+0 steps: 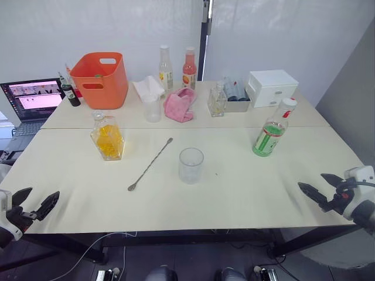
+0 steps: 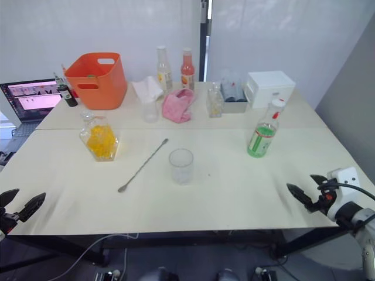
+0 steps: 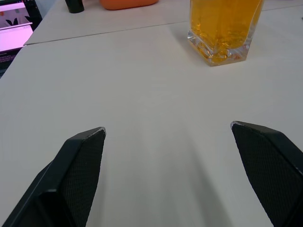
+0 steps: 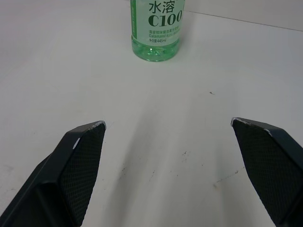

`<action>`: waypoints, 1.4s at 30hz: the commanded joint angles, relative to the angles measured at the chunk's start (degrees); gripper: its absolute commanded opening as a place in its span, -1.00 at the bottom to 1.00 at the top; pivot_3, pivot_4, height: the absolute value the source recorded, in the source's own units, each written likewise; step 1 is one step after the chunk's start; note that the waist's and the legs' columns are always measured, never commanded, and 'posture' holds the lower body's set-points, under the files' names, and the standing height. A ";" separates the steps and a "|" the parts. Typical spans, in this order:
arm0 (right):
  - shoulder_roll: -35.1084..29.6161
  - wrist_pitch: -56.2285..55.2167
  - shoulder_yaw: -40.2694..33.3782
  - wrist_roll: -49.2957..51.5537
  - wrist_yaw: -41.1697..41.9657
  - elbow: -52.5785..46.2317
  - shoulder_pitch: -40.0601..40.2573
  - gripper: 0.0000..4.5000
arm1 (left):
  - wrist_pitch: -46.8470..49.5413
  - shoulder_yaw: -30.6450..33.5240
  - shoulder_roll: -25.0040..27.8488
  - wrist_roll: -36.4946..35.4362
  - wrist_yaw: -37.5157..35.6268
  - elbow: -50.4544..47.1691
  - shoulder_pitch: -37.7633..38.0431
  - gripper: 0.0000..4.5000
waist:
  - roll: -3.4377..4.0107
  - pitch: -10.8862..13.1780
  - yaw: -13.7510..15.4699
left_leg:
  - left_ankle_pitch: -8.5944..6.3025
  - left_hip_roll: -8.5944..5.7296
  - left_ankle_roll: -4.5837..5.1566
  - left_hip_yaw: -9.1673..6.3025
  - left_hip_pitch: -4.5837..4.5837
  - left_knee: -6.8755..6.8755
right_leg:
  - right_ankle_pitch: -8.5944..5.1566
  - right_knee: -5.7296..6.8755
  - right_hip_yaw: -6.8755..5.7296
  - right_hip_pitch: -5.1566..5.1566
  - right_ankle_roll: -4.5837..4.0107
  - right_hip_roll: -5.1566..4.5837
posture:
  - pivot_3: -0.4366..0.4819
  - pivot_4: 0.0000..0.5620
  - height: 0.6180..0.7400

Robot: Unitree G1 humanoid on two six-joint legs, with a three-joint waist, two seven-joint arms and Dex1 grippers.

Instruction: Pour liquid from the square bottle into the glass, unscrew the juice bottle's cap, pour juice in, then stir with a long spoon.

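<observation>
Left gripper (image 1: 35,203) and right gripper (image 1: 319,188) both spread wide, empty, at the table's (image 1: 246,199) near corners, square bottle (image 1: 108,137) ahead of the left, juice bottle (image 1: 271,132) with cap (image 1: 289,103) on ahead of the right, glass (image 1: 191,165) and long spoon (image 1: 150,164) between.

Even, bright daylight-like light fills the scene, bouncing off the white walls and pale table (image 1: 234,193). Shadows are soft and short: a faint one falls beside the glass (image 1: 191,165) and the juice bottle (image 1: 272,133). The right eye view looks slightly hazier. In the wrist views, the near fingers (image 3: 75,175) look soft-edged and the square bottle (image 3: 222,28) glows orange.
</observation>
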 commanded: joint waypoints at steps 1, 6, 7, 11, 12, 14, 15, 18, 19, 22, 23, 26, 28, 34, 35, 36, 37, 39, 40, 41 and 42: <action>0.11 -1.21 -1.10 1.89 0.10 -1.44 -1.71 1.00 | 1.10 0.55 0.66 -0.63 0.77 -2.62 0.57 0.99 | 0.00 0.00 -0.01 | 0.00 0.00 0.00 0.00 0.00 0.00 | 0.00 0.00 0.00 0.00 0.00 0.00 | -0.05 -0.47 0.55; 0.19 2.45 2.25 7.37 4.35 -3.92 -7.11 1.00 | 8.48 -0.55 -4.64 -4.21 6.22 -11.59 3.01 0.99 | 0.00 0.02 -0.25 | -0.02 0.03 0.03 0.04 0.02 0.00 | 0.03 -0.01 0.12 0.00 0.00 -0.01 | -0.05 -0.47 0.55; -0.21 3.44 3.22 8.58 5.88 -4.27 -8.25 1.00 | 10.36 -1.15 -5.84 -4.49 8.49 -13.32 2.83 0.99 | -0.01 0.02 -0.16 | -0.01 0.07 0.02 0.04 0.03 0.00 | 0.04 -0.02 0.11 0.00 0.00 0.02 | -0.05 -0.47 0.55; -2.42 6.51 7.02 12.44 12.14 -6.20 -11.71 1.00 | 14.09 -3.79 -9.81 -4.23 15.86 -19.90 1.16 0.99 | -0.04 0.04 0.33 | 0.14 0.04 0.19 0.04 -0.01 0.02 | 0.06 -0.02 0.05 0.02 -0.04 0.00 | -0.05 -0.47 0.55; -3.18 7.09 8.10 13.26 14.09 -6.65 -12.78 1.00 | 14.65 -4.70 -11.07 -3.55 18.79 -21.87 0.08 0.99 | -0.04 0.04 0.50 | 0.19 0.02 0.26 0.04 -0.02 0.05 | 0.07 -0.02 0.05 0.02 -0.04 -0.02 | -0.05 -0.47 0.55; -4.34 7.81 9.48 14.49 17.04 -6.87 -14.62 1.00 | 17.25 -5.92 -13.41 -4.20 24.48 -25.51 -2.75 0.99 | -0.08 0.06 0.90 | 0.14 0.01 0.28 0.03 -0.05 0.09 | 0.13 -0.06 0.06 0.04 -0.04 -0.03 | -0.05 -0.47 0.55; -4.80 8.00 10.06 14.91 18.25 -6.94 -15.36 1.00 | 18.79 -6.28 -14.29 -4.92 26.77 -26.95 -4.14 0.99 | -0.12 0.08 1.11 | 0.12 0.02 0.29 0.02 -0.05 0.13 | 0.17 -0.06 0.05 0.06 -0.05 -0.02 | -0.05 -0.47 0.55; -6.22 8.39 12.42 15.30 21.43 -7.99 -16.52 1.00 | 23.04 -7.79 -16.06 -6.07 32.21 -30.13 -7.99 0.99 | -0.20 0.08 1.37 | 0.15 0.02 0.23 0.02 -0.05 0.15 | 0.21 -0.07 0.06 0.07 -0.05 0.00 | -0.05 -0.47 0.55; -6.71 8.37 13.42 15.12 22.44 -8.79 -16.70 1.00 | 24.29 -8.95 -16.26 -6.20 33.24 -31.16 -9.26 0.99 | -0.20 0.08 1.39 | 0.20 0.02 0.18 0.02 -0.06 0.15 | 0.20 -0.08 0.06 0.07 -0.05 0.00 | -0.05 -0.47 0.55; -7.03 8.81 15.30 15.70 23.91 -11.29 -17.75 1.00 | 26.62 -11.60 -16.12 -5.10 36.06 -31.34 -13.65 0.99 | -0.21 0.08 1.45 | 0.31 0.01 0.17 0.06 -0.08 0.14 | 0.20 -0.09 0.06 0.05 -0.05 0.02 | -0.05 -0.47 0.55; -7.12 8.68 15.75 15.49 24.18 -11.77 -17.97 1.00 | 27.14 -12.14 -16.06 -4.63 37.03 -30.95 -15.04 0.99 | -0.22 0.09 1.47 | 0.32 0.00 0.16 0.07 -0.08 0.14 | 0.20 -0.09 0.06 0.05 -0.05 0.02 | -0.05 -0.47 0.55; -6.89 8.45 16.71 14.88 24.07 -12.53 -18.59 1.00 | 29.32 -16.08 -15.57 -2.51 39.86 -30.08 -21.14 0.99 | -0.30 0.14 1.69 | 0.34 -0.01 0.10 0.07 -0.09 0.18 | 0.21 -0.06 0.04 0.05 -0.05 0.03 | -0.05 -0.47 0.55; -6.90 8.34 16.94 14.54 24.15 -12.52 -18.43 1.00 | 30.42 -18.25 -15.11 -0.91 40.71 -29.72 -23.46 0.99 | -0.35 0.17 1.79 | 0.33 -0.03 0.08 0.06 -0.09 0.19 | 0.22 -0.07 0.02 0.08 -0.04 0.03 | -0.05 -0.47 0.55; -6.41 6.70 17.02 13.22 24.30 -12.42 -15.49 1.00 | 34.20 -21.76 -13.78 3.63 43.94 -26.54 -30.45 0.99 | -0.41 0.20 1.71 | 0.36 -0.03 0.13 0.10 -0.15 0.16 | 0.22 -0.10 0.02 0.02 -0.02 0.09 | -0.05 -0.47 0.55; -6.24 6.39 17.06 13.12 24.18 -12.61 -15.01 1.00 | 34.74 -21.83 -13.95 3.81 44.26 -26.19 -31.42 0.99 | -0.41 0.20 1.70 | 0.36 -0.03 0.13 0.10 -0.15 0.16 | 0.22 -0.11 0.01 0.02 -0.02 0.09 | -0.05 -0.47 0.55; -6.04 5.99 17.07 13.02 24.01 -12.75 -14.48 1.00 | 35.47 -22.12 -13.93 4.20 44.71 -25.97 -32.46 0.99 | -0.42 0.21 1.69 | 0.36 -0.04 0.13 0.11 -0.15 0.16 | 0.22 -0.11 0.02 0.02 -0.02 0.08 | -0.05 -0.47 0.55; -5.89 5.42 17.05 12.77 23.91 -12.74 -13.91 1.00 | 36.04 -22.69 -13.70 4.62 44.77 -25.88 -33.43 0.99 | -0.45 0.22 1.69 | 0.36 -0.04 0.13 0.11 -0.15 0.17 | 0.22 -0.10 0.02 0.03 -0.02 0.08 | -0.05 -0.47 0.55; -5.80 4.30 16.93 12.36 23.98 -12.65 -12.72 1.00 | 36.58 -23.90 -13.46 5.11 43.99 -25.77 -35.17 0.99 | -0.51 0.26 1.81 | 0.36 -0.04 0.12 0.11 -0.13 0.17 | 0.22 -0.10 0.02 0.04 -0.02 0.08 | -0.05 -0.47 0.55; -5.77 3.77 16.84 12.20 24.05 -12.60 -12.25 1.00 | 37.06 -24.17 -13.53 5.55 44.17 -25.65 -35.79 0.99 | -0.52 0.27 1.80 | 0.37 -0.04 0.10 0.11 -0.15 0.17 | 0.22 -0.10 0.01 0.03 -0.02 0.08 | -0.05 -0.47 0.55; -5.75 3.42 16.79 12.12 24.10 -12.57 -11.98 1.00 | 37.43 -24.26 -13.62 5.87 44.37 -25.56 -36.16 0.99 | -0.52 0.27 1.78 | 0.37 -0.04 0.10 0.11 -0.15 0.18 | 0.22 -0.10 0.02 0.03 -0.02 0.07 | -0.05 -0.47 0.55; -5.50 2.69 16.71 11.78 23.83 -12.44 -11.65 1.00 | 38.09 -24.13 -13.97 6.27 45.39 -24.69 -37.48 0.99 | -0.53 0.27 1.77 | 0.37 -0.04 0.09 0.11 -0.14 0.17 | 0.22 -0.10 0.03 0.03 -0.02 0.07 | -0.05 -0.47 0.55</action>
